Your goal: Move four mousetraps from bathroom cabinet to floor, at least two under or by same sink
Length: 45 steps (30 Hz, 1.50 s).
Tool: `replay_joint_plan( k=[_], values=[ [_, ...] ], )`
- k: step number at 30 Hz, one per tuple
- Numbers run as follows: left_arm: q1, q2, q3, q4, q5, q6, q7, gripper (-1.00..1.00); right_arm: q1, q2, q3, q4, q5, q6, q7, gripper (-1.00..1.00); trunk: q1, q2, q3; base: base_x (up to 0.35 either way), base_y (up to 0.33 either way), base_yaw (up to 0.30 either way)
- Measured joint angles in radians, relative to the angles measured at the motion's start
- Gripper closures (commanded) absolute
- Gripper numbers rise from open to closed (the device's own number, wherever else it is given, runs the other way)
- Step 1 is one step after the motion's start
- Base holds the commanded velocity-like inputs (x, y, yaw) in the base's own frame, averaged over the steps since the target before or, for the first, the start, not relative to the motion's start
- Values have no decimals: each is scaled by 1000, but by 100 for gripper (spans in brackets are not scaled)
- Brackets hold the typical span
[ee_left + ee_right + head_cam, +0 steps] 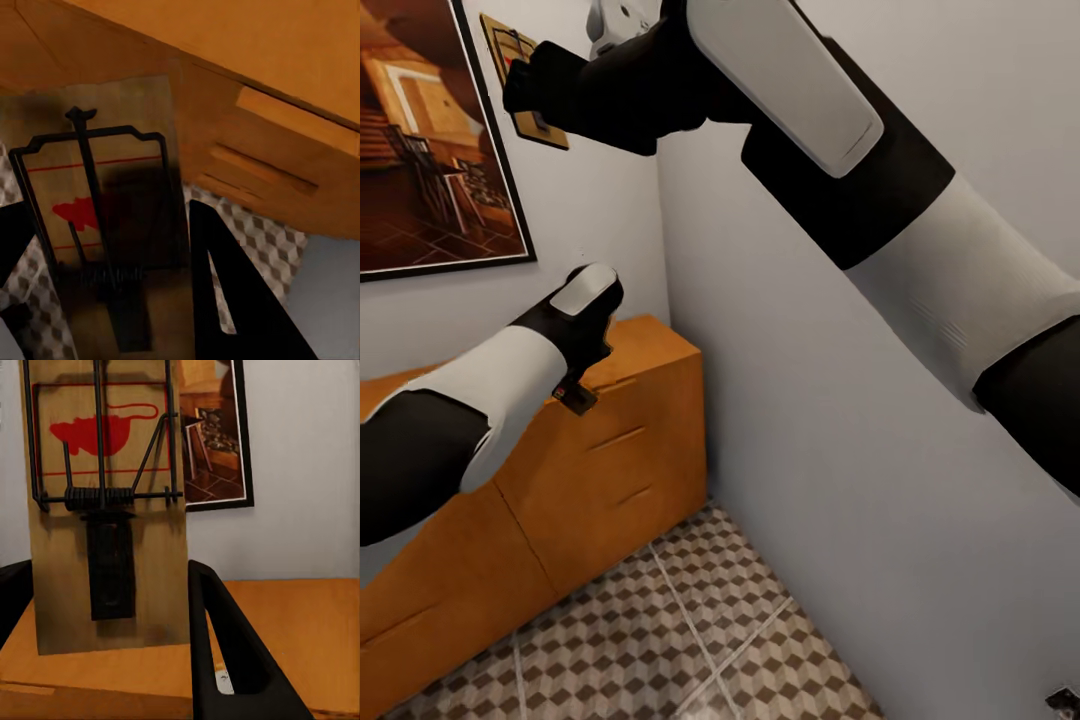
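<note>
Two mousetraps are held, each a tan wooden plate with black wire and a red mouse print. My left gripper (573,390) is shut on one mousetrap (127,217), which hangs just in front of the top edge of the orange-brown cabinet (620,440), above the cube-patterned bathroom floor (710,620). My right gripper (520,88), raised high near the wall, is shut on the other mousetrap (105,510), which stands upright between its fingers (225,652). In the head view that trap (540,125) shows as a tan plate against the wall.
A framed picture (430,140) of a brown room hangs above the cabinet. A grey wall (840,450) closes the corner at the right. A small dark object (1065,700) shows against the wall in the head view's lower right corner. Drawer handles (292,120) face the tiles.
</note>
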Motion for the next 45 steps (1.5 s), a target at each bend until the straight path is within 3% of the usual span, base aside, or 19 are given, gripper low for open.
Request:
replay_joint_plan(
  k=[5,9,12,16,20,22,23,24,25,28,31,32,34,35,36,38,41,43,45],
  values=[
    [87,-15,0,22,-1,118,0,100,3,0,5,1,-1,2,-7,100,0,0,0,-333,0,0],
    [160,-16,0,20,-2,158,-1,100,4,0,12,1,-2,6,-8,100,0,0,0,-333,0,0],
    [232,-18,1,19,-3,169,-1,100,5,0,62,0,6,21,-8,100,0,0,0,-329,0,0],
    [370,-18,0,-5,-4,172,-1,100,12,0,138,2,14,29,-8,100,0,0,0,-305,0,0],
    [533,-17,-5,-93,-7,169,-2,100,98,-10,190,-2,16,31,-8,100,0,0,0,-253,0,0],
    [592,-15,-32,-127,-8,168,-2,100,151,-23,204,-3,21,30,-7,100,0,0,0,-226,0,0],
    [643,-9,-94,-157,-8,166,-11,100,201,-38,213,-5,32,31,-6,100,0,0,0,-202,0,0],
    [664,-5,-124,-166,-8,165,-21,100,222,-43,215,-6,41,30,-5,100,0,0,0,-179,0,0],
    [707,7,-223,-182,-8,160,-66,100,277,-56,226,-8,68,29,-3,100,0,0,0,-170,0,0],
    [777,22,-430,-190,-7,145,-212,100,437,-74,253,-14,168,25,2,100,0,0,0,-162,0,0],
    [847,25,-561,-153,-6,42,-356,100,639,-90,261,-26,347,20,7,100,0,0,0,-157,42,0],
    [874,24,-606,-113,-10,-44,-406,100,734,-99,262,-28,453,18,9,100,0,0,0,-156,76,0],
    [906,22,-675,-48,-14,-158,-470,100,864,-115,263,-25,575,9,13,100,0,0,0,-155,85,0],
    [930,21,-730,-3,-14,-220,-525,100,951,-125,263,-20,656,-4,21,100,0,0,0,-155,90,0],
    [949,21,-768,25,-14,-250,-568,100,1021,-133,264,-12,700,-21,30,100,0,0,0,-149,90,0],
    [991,23,-821,77,-13,-283,-674,100,1110,-144,265,28,783,-72,49,100,0,0,0,-129,60,0],
    [1066,25,-851,181,-20,-351,-911,100,1235,-145,283,216,881,-216,67,100,0,0,0,-110,20,0],
    [1096,25,-859,251,-25,-413,-1069,100,1283,-142,309,397,918,-351,99,100,0,0,0,-103,6,0],
    [1119,25,-861,313,-22,-461,-1192,100,1311,-122,354,581,933,-487,173,100,0,0,0,-107,3,0]
  ],
)
